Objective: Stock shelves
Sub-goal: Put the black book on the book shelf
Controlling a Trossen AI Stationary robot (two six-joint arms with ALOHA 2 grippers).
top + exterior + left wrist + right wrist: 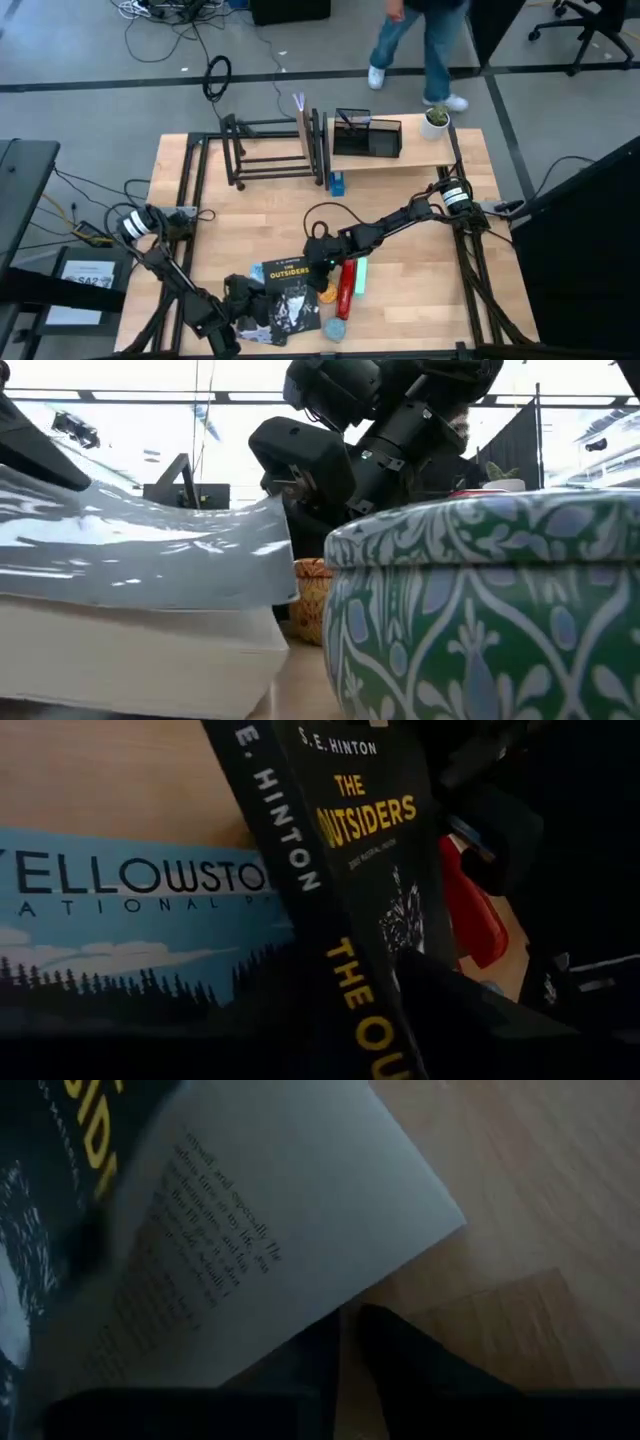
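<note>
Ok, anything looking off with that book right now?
Yes. The Outsiders paperback near the table's front edge has its cover lifted: the right wrist view shows a printed page exposed and fanned up. It lies askew over a Yellowstone book, with both grippers at it.

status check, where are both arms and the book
Both grippers at The Outsiders book, left, right; jaws unclear. Shelves unstocked. Red bottle alongside.

Black tube rack [270,150] stands at the table's far edge; wooden plank shelf [395,155] sits just beside it.
</note>
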